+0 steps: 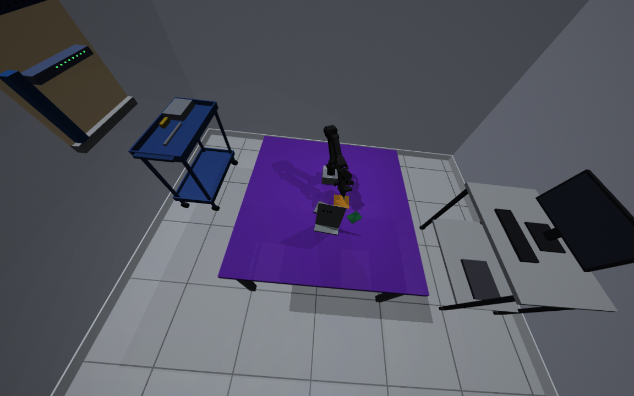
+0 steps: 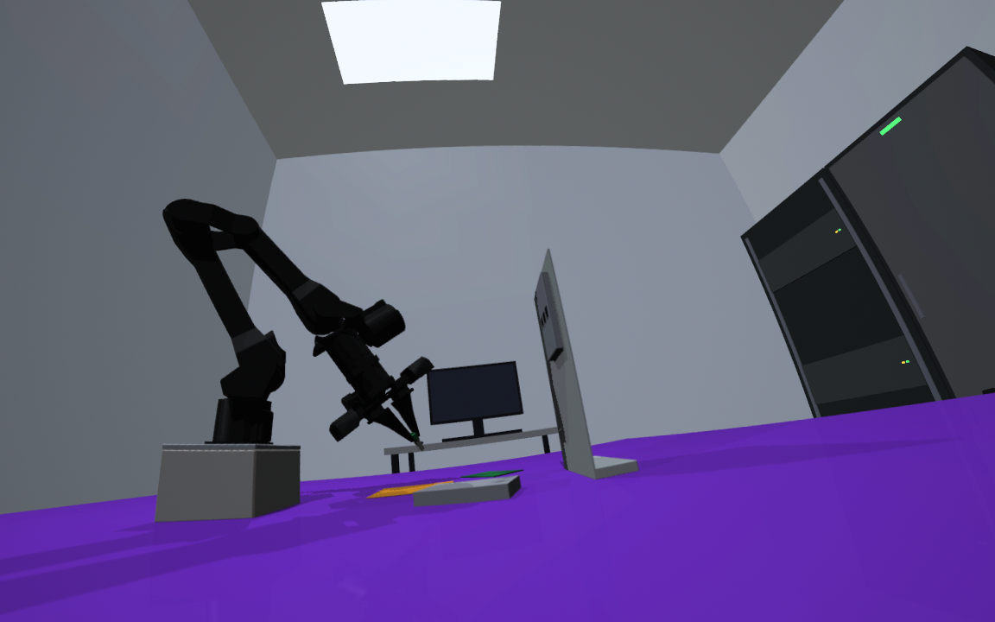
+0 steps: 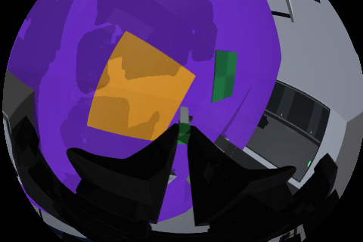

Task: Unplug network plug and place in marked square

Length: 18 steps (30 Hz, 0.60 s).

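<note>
My gripper (image 3: 184,129) (image 2: 414,441) (image 1: 342,193) points down toward the table and is shut on the small plug (image 3: 184,125) (image 2: 417,442), green with a grey tip, which sticks out between the fingertips. It hangs a little above the table, over the edge of the orange marked square (image 3: 138,88) (image 1: 340,201) (image 2: 408,489). The upright grey panel (image 2: 563,371) (image 1: 329,219) with its dark sockets stands beyond the square, apart from the gripper.
A green patch (image 3: 224,76) (image 1: 354,216) (image 2: 491,473) lies on the purple table (image 1: 279,246) beside the square. A flat grey block (image 2: 467,489) lies near the panel's foot. The arm's grey base (image 2: 226,479) stands at the back. A blue cart (image 1: 181,147) and a desk with a monitor (image 1: 595,221) stand off the table.
</note>
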### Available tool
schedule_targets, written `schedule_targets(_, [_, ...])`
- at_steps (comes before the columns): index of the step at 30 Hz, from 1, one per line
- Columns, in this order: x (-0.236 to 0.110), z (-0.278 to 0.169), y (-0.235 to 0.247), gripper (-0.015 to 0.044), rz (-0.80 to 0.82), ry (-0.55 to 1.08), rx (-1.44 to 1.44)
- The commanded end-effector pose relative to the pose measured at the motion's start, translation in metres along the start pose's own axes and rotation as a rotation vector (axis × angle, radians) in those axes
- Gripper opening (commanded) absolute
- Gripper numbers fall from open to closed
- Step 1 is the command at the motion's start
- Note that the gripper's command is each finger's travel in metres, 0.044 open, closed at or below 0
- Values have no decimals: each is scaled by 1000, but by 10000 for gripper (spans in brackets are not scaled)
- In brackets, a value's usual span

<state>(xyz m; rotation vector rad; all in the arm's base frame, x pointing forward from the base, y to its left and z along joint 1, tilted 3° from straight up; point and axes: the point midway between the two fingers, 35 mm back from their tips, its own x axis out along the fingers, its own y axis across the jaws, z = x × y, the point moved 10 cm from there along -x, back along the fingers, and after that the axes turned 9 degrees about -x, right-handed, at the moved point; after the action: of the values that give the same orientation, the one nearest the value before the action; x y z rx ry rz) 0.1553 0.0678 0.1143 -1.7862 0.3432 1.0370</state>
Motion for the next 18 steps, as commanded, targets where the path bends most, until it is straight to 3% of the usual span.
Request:
schedule_targets(1, [4,1,3,0,9,-7,6])
schedule_targets(18, [17,2,10,0,9,-7,6])
